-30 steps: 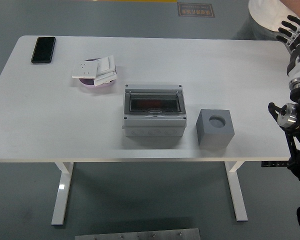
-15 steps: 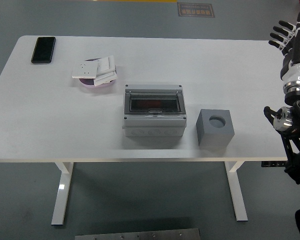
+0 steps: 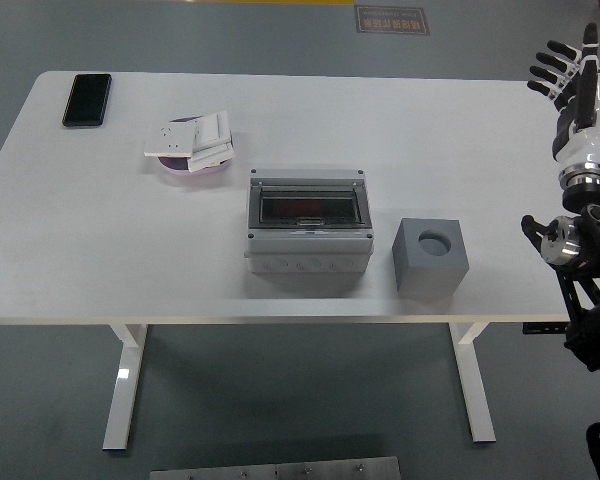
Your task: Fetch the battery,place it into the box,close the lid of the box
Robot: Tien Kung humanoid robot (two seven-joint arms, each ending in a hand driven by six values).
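Fetching comes first, we judge: our right hand (image 3: 565,75) hovers fingers spread, empty, at two o'clock, no battery visible, the box (image 3: 308,224) at centre with lid apparently down, so next we must locate the battery.

Only a dark floor sign (image 3: 391,19) at the top, its print perhaps lettering, too blurred to read.
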